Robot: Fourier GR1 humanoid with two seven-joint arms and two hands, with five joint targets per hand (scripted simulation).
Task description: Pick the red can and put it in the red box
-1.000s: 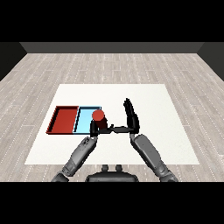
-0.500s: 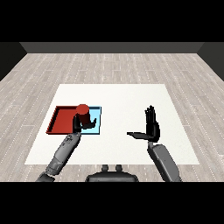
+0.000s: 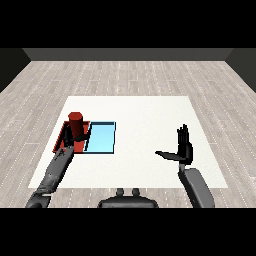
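The red can [image 3: 75, 123] stands upright over the red tray [image 3: 63, 134] at the table's left. My left hand [image 3: 77, 138] is curled round the can's lower part, with the thumb showing on its right side. My right hand [image 3: 183, 149] is far to the right above the white table, fingers straight and pointing up, thumb stretched to the left, holding nothing. Whether the can rests on the tray's floor or hangs just above it is not visible.
The light blue tray [image 3: 101, 137] lies right beside the red tray, on its right. The white table [image 3: 145, 120] stretches between the trays and my right hand. A grey wooden floor surrounds the table.
My left hand carried the red can leftward from over the light blue tray to over the red tray. My right hand moved away to the right and a little nearer.
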